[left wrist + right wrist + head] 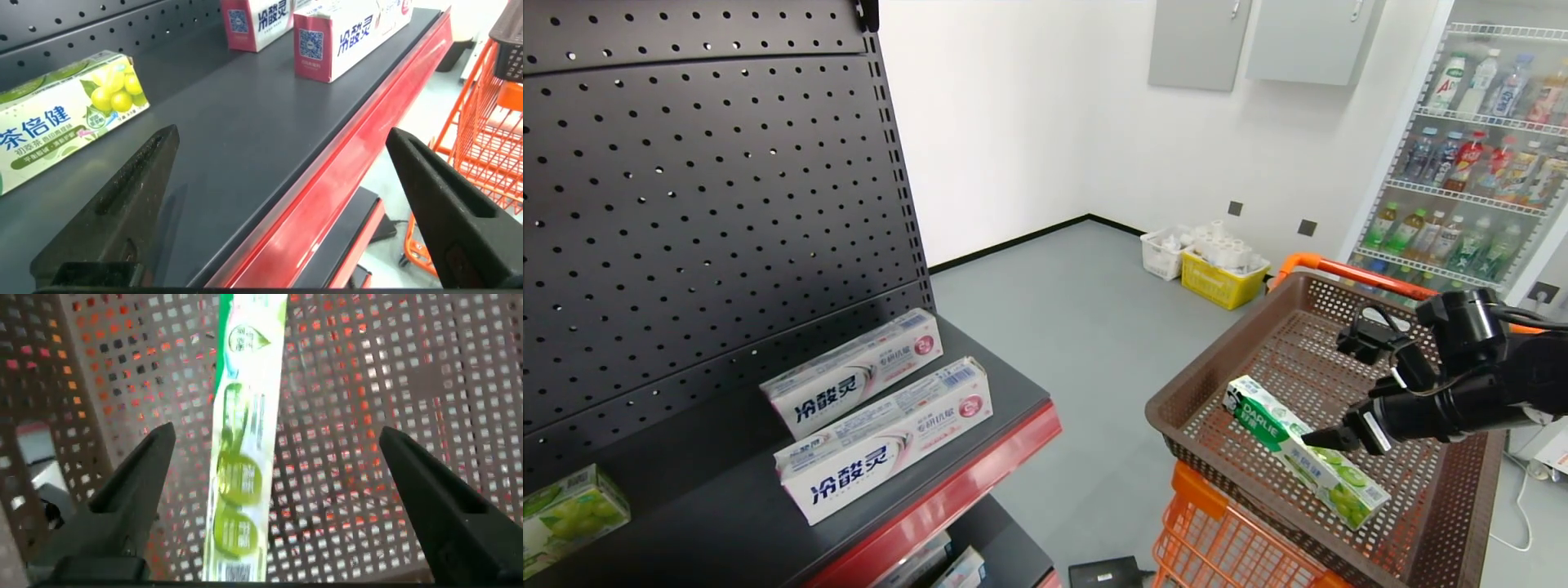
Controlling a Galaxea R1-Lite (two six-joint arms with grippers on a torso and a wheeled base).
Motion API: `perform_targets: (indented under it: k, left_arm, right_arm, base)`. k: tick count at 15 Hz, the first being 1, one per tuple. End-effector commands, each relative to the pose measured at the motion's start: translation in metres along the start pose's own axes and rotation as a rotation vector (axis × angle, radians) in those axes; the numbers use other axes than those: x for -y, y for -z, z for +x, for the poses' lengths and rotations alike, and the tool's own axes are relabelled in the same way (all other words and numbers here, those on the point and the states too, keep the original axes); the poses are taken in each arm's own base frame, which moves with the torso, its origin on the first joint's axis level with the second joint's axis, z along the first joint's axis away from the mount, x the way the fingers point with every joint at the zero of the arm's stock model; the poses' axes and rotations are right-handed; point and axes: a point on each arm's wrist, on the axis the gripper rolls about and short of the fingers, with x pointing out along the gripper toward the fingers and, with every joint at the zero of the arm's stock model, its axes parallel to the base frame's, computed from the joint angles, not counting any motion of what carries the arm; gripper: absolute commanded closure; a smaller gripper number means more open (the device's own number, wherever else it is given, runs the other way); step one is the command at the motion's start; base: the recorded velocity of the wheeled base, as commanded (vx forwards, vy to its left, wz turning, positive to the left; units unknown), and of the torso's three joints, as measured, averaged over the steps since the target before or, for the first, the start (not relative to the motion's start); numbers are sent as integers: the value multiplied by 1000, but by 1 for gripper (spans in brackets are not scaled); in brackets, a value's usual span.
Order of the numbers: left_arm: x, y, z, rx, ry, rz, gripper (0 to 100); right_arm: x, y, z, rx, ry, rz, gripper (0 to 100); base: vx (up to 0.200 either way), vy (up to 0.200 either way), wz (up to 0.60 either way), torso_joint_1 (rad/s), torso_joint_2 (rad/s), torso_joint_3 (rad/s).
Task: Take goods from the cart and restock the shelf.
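Big blue characters stand on the rear white box and the front white box, lower left; white lettering marks the green box, lower right.

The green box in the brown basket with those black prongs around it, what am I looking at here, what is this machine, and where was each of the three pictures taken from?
It is a two-armed robot restocking a shop shelf. The wide picture comes from a camera on its head. The other two come from cameras on its wrists, each looking out between that gripper's two black fingers. The right gripper is open over the brown basket on the orange cart, with one finger on each side of the green toothpaste box; nothing is gripped yet. The left gripper is open and empty over the dark shelf, where two white toothpaste boxes and another green box lie.
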Motion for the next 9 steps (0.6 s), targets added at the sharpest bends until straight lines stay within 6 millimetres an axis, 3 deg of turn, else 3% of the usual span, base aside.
perform_targets:
  k: [1,9]
  left_arm:
    - [0,0,0,-1,0,0,0]
    - [0,0,0,-1,0,0,0]
  right_arm:
    - [3,-2,24,-28,-22,-11,0]
    - [2,-10,65,-66,-43,-28,0]
  base:
    - [0,0,0,0,0,0]
    - [0,0,0,0,0,0]
